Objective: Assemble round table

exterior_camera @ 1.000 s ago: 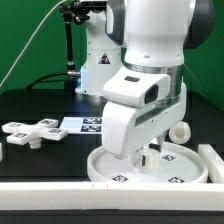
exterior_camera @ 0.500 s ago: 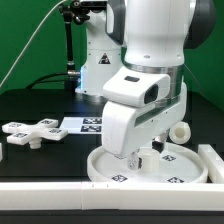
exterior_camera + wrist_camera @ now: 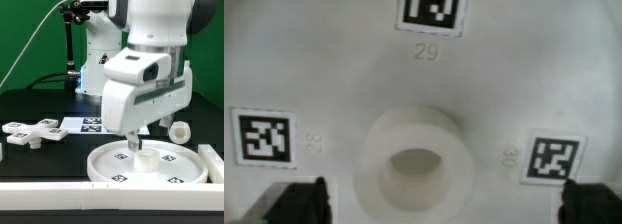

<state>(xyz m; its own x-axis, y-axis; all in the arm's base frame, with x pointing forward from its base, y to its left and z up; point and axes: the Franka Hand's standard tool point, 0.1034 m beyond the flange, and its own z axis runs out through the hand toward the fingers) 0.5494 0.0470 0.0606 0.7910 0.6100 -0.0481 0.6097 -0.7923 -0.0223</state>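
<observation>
While the pincer (image 3: 137, 146) hangs wide open and empty, the round disc (image 3: 100, 166) lies just below it, its raised central socket (image 3: 415, 160) between the fingertips (image 3: 299, 202).

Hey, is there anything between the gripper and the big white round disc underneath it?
Nothing: in the wrist view the open gripper looks straight onto the large rimmed white plastic disc, its raised centre socket uncovered.
</observation>
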